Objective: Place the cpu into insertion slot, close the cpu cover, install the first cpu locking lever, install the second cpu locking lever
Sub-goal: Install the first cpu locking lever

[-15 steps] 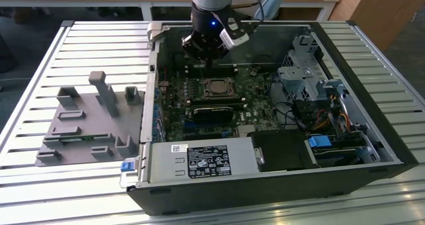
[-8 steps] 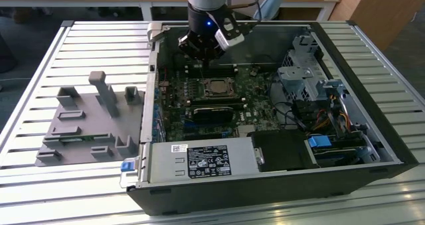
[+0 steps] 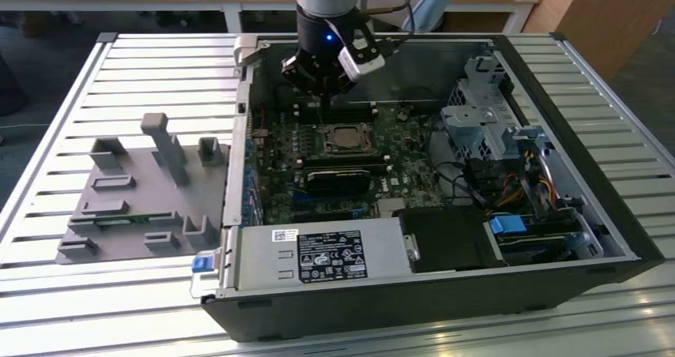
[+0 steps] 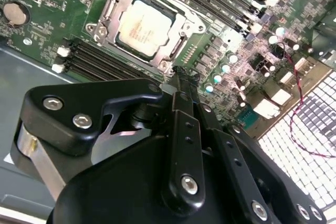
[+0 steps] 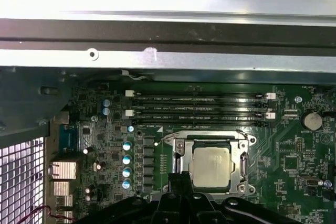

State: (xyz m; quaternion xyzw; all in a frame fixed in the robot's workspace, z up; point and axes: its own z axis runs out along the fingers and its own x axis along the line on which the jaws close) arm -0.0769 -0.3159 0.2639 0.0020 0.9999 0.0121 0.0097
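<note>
Tool (image 3: 318,95) hangs inside the open computer case (image 3: 422,313), low over the motherboard (image 3: 409,185), on the far side of the socket in the exterior view. Fingers look pressed together with nothing between them. In both wrist views the tool (image 5: 179,178) tip (image 4: 181,74) sits just beside one edge of the socket, near a corner; can't tell if it touches.

The cpu (image 5: 211,166) is seated flat in the insertion slot (image 5: 210,144), metal top up. The cpu cover (image 5: 242,156) lies down around it, chip showing through the window. A thin wire lever (image 5: 167,138) runs along the socket edge; can't tell if it's latched.

Memory slots (image 5: 199,106) run parallel just beside the socket. Power supply box (image 3: 316,254) sits at the near end of the case, well apart from the tool. Grey fixture tray (image 3: 126,215) is on the slatted table (image 3: 84,310), at the exterior view's left of the case.
</note>
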